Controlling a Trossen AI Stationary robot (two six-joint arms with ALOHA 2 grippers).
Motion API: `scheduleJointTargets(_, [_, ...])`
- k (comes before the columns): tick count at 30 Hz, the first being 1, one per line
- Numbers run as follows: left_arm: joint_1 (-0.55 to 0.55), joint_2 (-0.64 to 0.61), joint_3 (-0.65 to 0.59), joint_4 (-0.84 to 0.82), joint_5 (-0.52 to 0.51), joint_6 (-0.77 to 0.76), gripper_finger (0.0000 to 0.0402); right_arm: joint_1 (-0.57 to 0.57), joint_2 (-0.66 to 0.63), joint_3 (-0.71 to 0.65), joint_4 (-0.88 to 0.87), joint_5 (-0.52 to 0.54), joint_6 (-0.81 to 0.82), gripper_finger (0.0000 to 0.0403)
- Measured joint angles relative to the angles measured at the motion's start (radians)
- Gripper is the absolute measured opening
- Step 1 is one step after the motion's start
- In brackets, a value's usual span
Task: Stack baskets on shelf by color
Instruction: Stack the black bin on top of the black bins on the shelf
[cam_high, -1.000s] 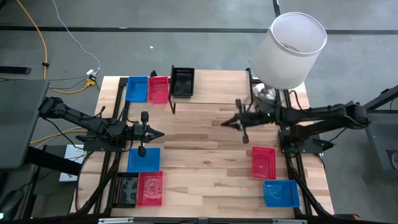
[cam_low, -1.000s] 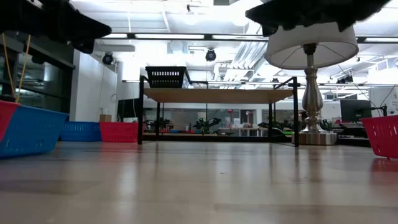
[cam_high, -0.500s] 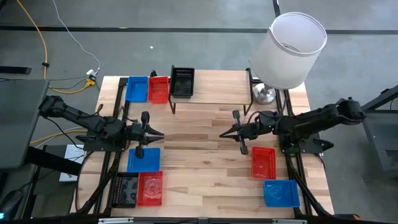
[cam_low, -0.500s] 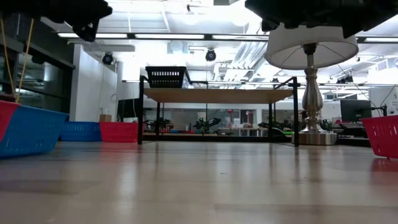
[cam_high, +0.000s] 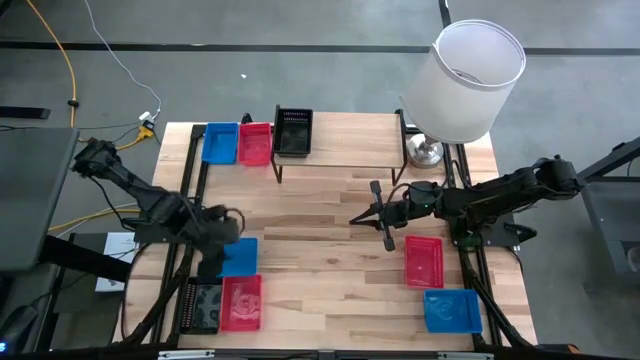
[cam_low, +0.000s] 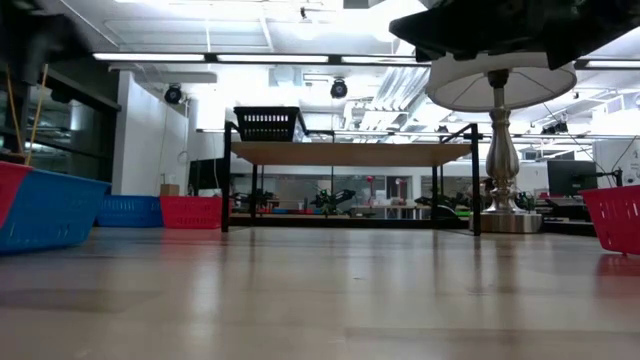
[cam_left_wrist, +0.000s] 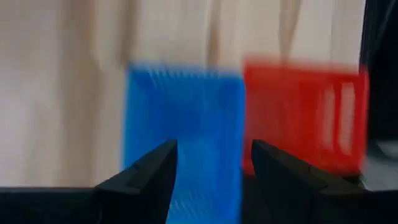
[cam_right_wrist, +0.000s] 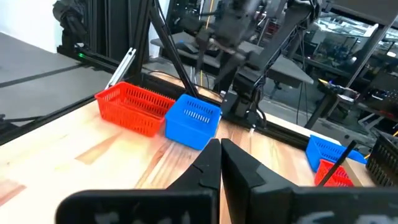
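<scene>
My left gripper (cam_left_wrist: 208, 163) fingers spread, above blue perforated plastic basket (cam_high: 238, 257) (red one beside); right gripper (cam_high: 362, 215) pinched closed mid-table.

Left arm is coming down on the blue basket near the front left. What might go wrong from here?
1. The left gripper is open above the blue basket, but the red basket sits right beside it; a finger may clip it.
2. Only a black basket is on the shelf, so a blue one placed on it would mix colors.
</scene>
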Motion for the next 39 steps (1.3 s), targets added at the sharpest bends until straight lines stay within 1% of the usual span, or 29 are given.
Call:
scheduleJointTargets(2, [-0.035,0.032,0.003,-0.031,0.087,-0.091,0.0198,0.0,0.0,0.0,-0.001,0.0,0.001,0.0])
scheduleJointTargets(4, [-0.079,0.06,0.002,-0.036,0.14,-0.173,0.0198,0.0,0.0,0.0,0.0,-0.002,0.01,0.0])
scheduleJointTargets(8, [-0.187,0.117,0.001,-0.036,0.125,-0.319,0.02,0.0,0.0,0.0,-0.002,-0.007,0.037,0.0])
scheduleJointTargets(12, [-0.294,0.183,0.001,-0.033,0.118,-0.421,0.0198,0.0,0.0,0.0,-0.002,-0.009,0.077,0.0])
scheduleJointTargets(18, [-0.423,0.292,0.001,-0.031,0.106,-0.53,0.0198,0.002,0.0,0.0,-0.003,-0.02,0.103,0.0])
scheduleJointTargets(21, [-0.463,0.343,0.001,-0.028,0.107,-0.549,0.0198,0.002,0.0,0.0,-0.012,-0.02,0.105,0.0])
scheduleJointTargets(24, [-0.487,0.385,0.001,-0.029,0.102,-0.525,0.0198,0.002,0.0,0.0,-0.017,-0.02,0.119,0.0])
scheduleJointTargets(27, [-0.496,0.414,0.001,-0.031,0.052,-0.495,0.0198,0.003,0.0,0.0,-0.017,-0.02,0.127,0.0])
scheduleJointTargets(31, [-0.495,0.436,0.001,-0.059,0.025,-0.477,0.0198,0.019,0.0,0.0,-0.017,-0.02,0.13,0.0])
scheduleJointTargets(39, [-0.495,0.445,0.0,-0.078,0.035,-0.48,0.0198,0.064,0.0,0.0,-0.018,-0.019,0.085,0.0])
